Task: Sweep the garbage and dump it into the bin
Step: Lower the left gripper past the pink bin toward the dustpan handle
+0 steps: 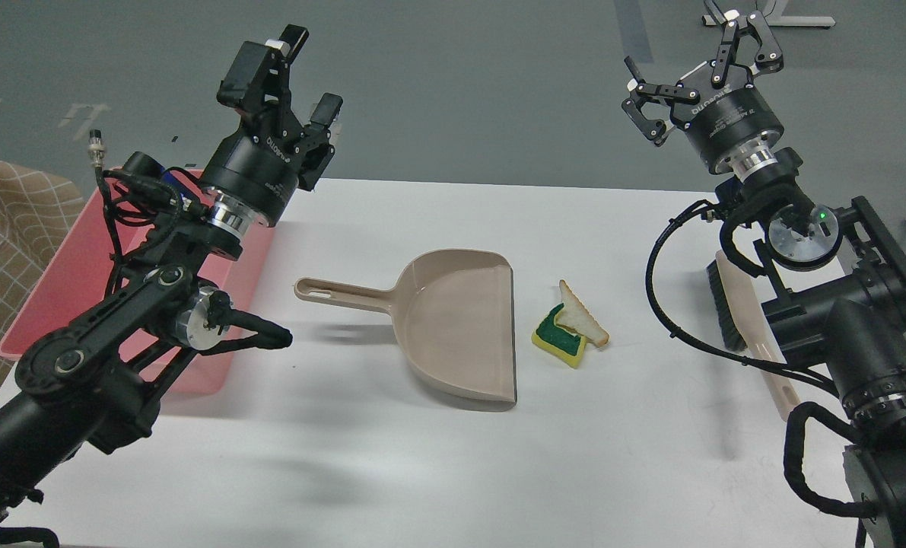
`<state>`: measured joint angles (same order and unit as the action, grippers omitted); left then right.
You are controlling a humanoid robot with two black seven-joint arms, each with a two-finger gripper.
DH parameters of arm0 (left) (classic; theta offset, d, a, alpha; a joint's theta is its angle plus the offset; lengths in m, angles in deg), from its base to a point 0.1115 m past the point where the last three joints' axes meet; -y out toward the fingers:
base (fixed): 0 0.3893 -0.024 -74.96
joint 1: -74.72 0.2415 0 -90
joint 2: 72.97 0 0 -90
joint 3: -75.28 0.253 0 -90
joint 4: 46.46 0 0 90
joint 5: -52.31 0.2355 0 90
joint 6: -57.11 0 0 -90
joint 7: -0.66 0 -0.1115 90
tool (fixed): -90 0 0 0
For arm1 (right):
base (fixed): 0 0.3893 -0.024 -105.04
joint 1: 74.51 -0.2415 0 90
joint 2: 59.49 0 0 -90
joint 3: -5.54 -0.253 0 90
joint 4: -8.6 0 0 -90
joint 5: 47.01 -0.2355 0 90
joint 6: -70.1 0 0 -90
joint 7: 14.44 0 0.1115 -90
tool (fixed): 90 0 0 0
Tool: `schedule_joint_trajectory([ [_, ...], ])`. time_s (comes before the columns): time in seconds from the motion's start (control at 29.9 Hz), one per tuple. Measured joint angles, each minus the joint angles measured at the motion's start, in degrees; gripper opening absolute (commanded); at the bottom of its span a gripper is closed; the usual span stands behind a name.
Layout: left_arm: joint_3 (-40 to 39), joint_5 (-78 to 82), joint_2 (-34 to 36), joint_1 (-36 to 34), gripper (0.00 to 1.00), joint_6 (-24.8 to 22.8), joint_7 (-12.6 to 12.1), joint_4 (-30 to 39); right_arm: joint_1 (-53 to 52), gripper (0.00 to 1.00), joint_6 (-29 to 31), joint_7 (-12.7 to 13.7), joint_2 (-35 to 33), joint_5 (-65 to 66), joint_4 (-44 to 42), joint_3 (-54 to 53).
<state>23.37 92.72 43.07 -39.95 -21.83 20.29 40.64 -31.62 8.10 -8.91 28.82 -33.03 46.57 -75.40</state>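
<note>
At the desk's left edge lies the pink bin, partly hidden behind my left arm; my left end effector hangs above its far corner with fingers spread and nothing in them; toward the middle of the desk sits the beige dustpan, handle pointing at the bin, mouth facing right; just beside that mouth are the 2 bits of garbage, the yellow sponge and the bread slice leaning on it; both look light and soft, better pushed than pinched; near the right edge lies the brush, stiff, best taken by its handle; my right end effector is raised, spread, empty.
</note>
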Motion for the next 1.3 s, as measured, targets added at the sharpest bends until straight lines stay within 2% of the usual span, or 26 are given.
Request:
schedule_joint_trajectory([
  [0.13, 1.67, 2.66, 2.15, 2.35, 0.98, 6.11, -0.94, 3.96, 0.08, 1.00, 0.00, 0.00, -0.06, 0.00, 0.08, 0.00],
  [0.5, 7.32, 4.38, 8.61, 5.12, 0.98, 16.19, -1.86, 8.46, 0.09, 1.00, 0.00, 0.00, 0.00, 0.00, -0.01, 0.02],
  [1.07, 16.59, 6.80, 16.91, 7.01, 0.98, 16.95, -1.84, 10.05, 0.67, 1.00, 0.00, 0.00, -0.25, 0.00, 0.00, 0.09],
  [1.3, 17.31, 10.64, 18.31, 9.50, 0.98, 16.95, -1.52, 9.85, 0.66, 1.00, 0.00, 0.00, -0.24, 0.00, 0.00, 0.09],
])
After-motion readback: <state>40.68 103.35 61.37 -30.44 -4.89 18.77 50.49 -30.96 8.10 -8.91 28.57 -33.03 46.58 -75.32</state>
